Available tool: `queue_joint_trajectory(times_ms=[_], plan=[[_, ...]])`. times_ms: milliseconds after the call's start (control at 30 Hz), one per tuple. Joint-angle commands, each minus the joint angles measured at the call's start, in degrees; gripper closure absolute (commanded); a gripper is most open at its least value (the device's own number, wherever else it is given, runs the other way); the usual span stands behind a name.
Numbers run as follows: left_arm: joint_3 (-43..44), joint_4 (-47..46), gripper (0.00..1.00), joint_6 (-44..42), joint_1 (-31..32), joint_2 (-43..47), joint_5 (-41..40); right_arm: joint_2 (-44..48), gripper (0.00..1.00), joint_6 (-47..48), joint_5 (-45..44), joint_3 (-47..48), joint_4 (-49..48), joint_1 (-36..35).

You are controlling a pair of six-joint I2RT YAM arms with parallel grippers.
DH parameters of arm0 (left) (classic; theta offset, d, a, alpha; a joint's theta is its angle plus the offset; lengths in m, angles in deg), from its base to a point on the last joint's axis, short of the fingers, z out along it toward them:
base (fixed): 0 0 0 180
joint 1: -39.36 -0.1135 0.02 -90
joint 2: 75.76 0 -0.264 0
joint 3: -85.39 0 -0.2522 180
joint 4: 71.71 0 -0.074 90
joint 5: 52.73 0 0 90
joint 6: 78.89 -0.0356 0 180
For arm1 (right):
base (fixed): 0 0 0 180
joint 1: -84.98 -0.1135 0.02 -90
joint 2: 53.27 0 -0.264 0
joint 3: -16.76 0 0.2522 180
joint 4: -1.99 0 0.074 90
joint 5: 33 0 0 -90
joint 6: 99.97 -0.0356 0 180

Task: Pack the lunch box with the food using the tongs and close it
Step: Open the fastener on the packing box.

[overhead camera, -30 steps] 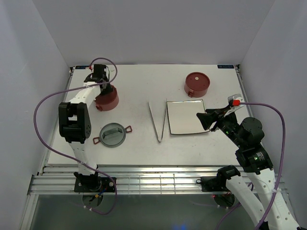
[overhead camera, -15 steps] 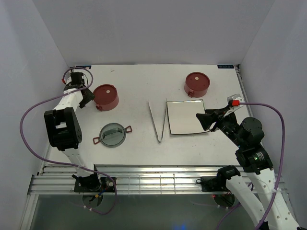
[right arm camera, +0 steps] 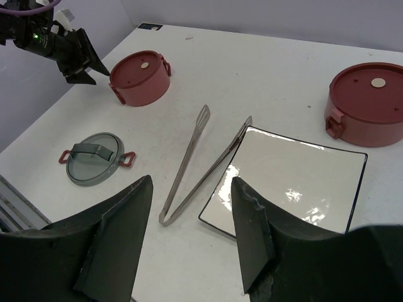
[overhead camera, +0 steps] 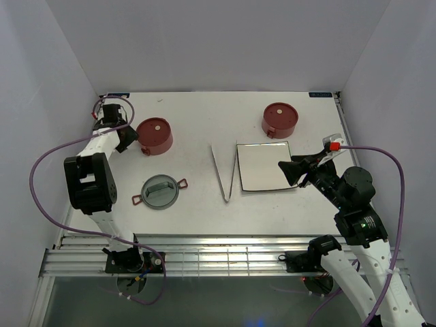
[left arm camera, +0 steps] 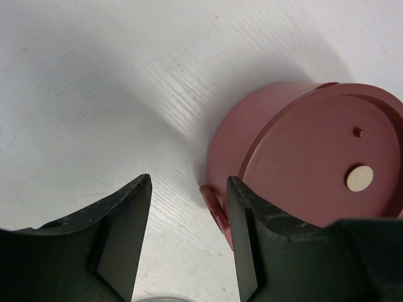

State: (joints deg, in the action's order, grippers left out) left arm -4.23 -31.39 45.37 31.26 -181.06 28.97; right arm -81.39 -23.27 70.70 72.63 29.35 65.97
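Observation:
The lunch box stands apart as two dusty-red bowls with flat red lids on. One bowl [overhead camera: 154, 136] [left arm camera: 315, 157] is at the left, the other [overhead camera: 280, 120] [right arm camera: 368, 104] at the back right. Its grey top cover [overhead camera: 160, 191] [right arm camera: 94, 158] with red clasps lies near the front left. The silver tongs [overhead camera: 228, 174] [right arm camera: 195, 157] lie in a V beside the plate. My left gripper [overhead camera: 127, 140] [left arm camera: 189, 239] is open just left of the left bowl, whose red side tab [left arm camera: 217, 211] sits by the right finger. My right gripper [overhead camera: 289, 169] [right arm camera: 192, 189] hangs open above the plate's right edge. No food shows.
A white square plate [overhead camera: 264, 165] [right arm camera: 296, 182] lies bare at the centre right, touching one arm of the tongs. White walls close in the table on three sides. A purple cable loops from each arm.
My left gripper let go over the left bowl, opened, swung out to the left, then came back beside the bowl. The right arm has not moved.

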Motion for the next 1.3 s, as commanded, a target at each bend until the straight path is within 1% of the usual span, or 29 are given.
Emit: queue_joint_trajectory(times_ms=[0,100,233,367,600,667,733,800,833,900,933,1000,1033,1100,1133,1200,1267], plan=[[-2.26,-3.43,0.38,1.95,0.36,6.15,-0.76,0.61,0.41,0.20,0.10,1.58,-0.33,-0.16],[-3.93,-5.12,0.37,2.47,0.28,8.88,0.29,0.26,0.41,0.12,0.37,1.49,-0.77,-0.16],[-3.58,-6.18,0.36,2.65,0.28,9.15,3.01,-0.27,0.41,-0.15,0.72,1.40,-1.12,-0.16],[-2.71,-6.26,0.36,2.92,0.36,6.25,6.88,-0.53,0.41,-0.67,0.98,1.13,-1.74,-0.16],[-3.41,-6.61,0.38,2.74,0.36,0.89,8.21,-2.03,0.41,-1.03,1.69,1.49,-1.65,-0.16],[-3.32,-6.88,0.39,2.48,0.45,-0.51,11.27,-2.12,0.41,-1.29,1.69,1.31,-2.09,-0.16],[-2.97,-7.58,0.46,1.78,0.63,-1.49,14.60,-2.73,0.41,-1.82,1.78,0.44,-3.23,-0.16],[-1.48,-8.02,0.51,-0.76,0.80,-3.24,17.51,-3.87,0.41,-2.69,1.95,0.17,-4.64,-0.16],[-0.69,-7.94,0.52,-1.82,1.24,-4.03,20.57,-5.35,0.41,-2.96,2.04,0.34,-4.82,-0.16],[2.73,-6.11,0.54,-4.71,1.68,-7.10,23.23,-7.55,0.41,-3.57,2.57,0.34,-6.13,-0.16],[4.14,-4.78,0.59,-5.51,2.47,-7.99,23.50,-8.35,0.41,-3.75,2.31,0.60,-6.57,-0.16],[6.96,-2.41,0.65,-8.05,3.26,-10.00,22.36,-9.84,0.41,-3.93,-0.06,1.13,-7.54,-0.16],[7.66,-1.96,0.70,-8.68,3.96,-10.36,21.92,-11.76,0.40,-3.93,-1.03,2.18,-7.72,-0.16],[10.20,-0.65,0.76,-10.17,4.23,-11.51,22.18,-15.19,0.41,-4.28,-0.95,3.06,-9.64,-0.24],[11.26,-0.12,0.81,-12.61,4.58,-12.73,22.44,-16.52,0.40,-4.63,-0.08,3.33,-10.69,-0.24],[13.72,0.41,0.82,-15.53,4.93,-13.70,24.02,-19.41,0.40,-5.42,0.72,4.03,-12.11,-0.33],[14.35,0.42,0.82,-17.82,5.28,-14.41,24.46,-24.07,0.41,-5.60,0.98,5.00,-14.12,-0.77]])
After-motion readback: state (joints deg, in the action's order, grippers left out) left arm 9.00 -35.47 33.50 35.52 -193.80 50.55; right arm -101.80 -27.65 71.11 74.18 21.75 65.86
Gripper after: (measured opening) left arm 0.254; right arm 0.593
